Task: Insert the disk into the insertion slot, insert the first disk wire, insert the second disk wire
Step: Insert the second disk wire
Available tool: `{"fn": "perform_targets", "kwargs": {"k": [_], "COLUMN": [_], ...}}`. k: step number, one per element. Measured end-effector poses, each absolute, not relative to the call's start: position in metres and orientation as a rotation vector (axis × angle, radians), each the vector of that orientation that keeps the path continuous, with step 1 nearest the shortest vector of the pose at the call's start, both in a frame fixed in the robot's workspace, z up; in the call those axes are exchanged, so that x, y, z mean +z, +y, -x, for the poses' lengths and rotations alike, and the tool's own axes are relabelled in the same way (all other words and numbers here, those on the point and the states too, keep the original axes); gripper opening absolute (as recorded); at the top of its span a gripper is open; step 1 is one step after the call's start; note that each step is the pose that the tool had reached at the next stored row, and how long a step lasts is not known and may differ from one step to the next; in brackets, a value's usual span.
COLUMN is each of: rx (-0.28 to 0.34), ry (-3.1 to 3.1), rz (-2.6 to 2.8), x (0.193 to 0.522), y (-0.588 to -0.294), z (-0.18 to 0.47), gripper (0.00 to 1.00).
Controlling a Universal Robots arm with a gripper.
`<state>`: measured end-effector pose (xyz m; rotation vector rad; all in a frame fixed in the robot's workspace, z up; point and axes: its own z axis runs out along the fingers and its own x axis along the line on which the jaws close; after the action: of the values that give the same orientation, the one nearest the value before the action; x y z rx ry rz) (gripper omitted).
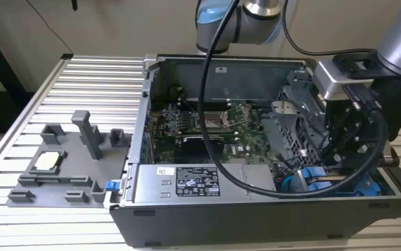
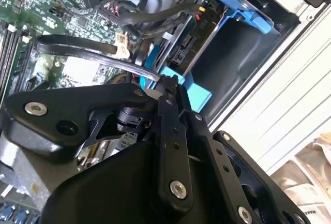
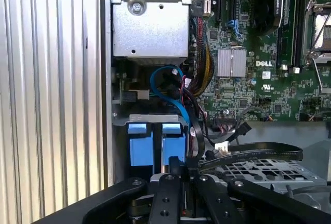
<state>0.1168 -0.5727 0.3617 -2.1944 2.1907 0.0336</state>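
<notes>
Down at the near corner on the exterior view's right, black two-fingered gripper (image 3: 181, 166) pressed together, apparently pinching flat black cable (image 3: 253, 153). Silver-grey hard drive in blue carrier (image 3: 173, 146) seated in grey metal drive cage (image 3: 147, 118). Probably rigid, dense, shock-sensitive; best gripped by blue end tabs.

Green motherboard (image 3: 258, 79), bright blue carrier tabs (image 3: 155, 144), black pincer (image 3: 178, 175), ribbed silver table (image 1: 89, 94), grey computer case (image 1: 256, 219)
</notes>
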Motion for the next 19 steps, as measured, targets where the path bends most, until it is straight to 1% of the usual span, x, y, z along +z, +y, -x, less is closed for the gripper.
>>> {"fn": "perform_targets", "kwargs": {"k": [11,12,16,19], "rx": [0.089,0.099,0.173,0.185], "ry": [2.213,2.208,2.170,2.165], "rz": [2.214,2.210,2.174,2.170], "x": [0.362,0.362,0.361,0.361], "y": [-0.589,-0.589,-0.590,-0.591], "z": [-0.136,-0.137,-0.139,-0.144], "gripper": [0.16,0.16,0.16,0.16]}}
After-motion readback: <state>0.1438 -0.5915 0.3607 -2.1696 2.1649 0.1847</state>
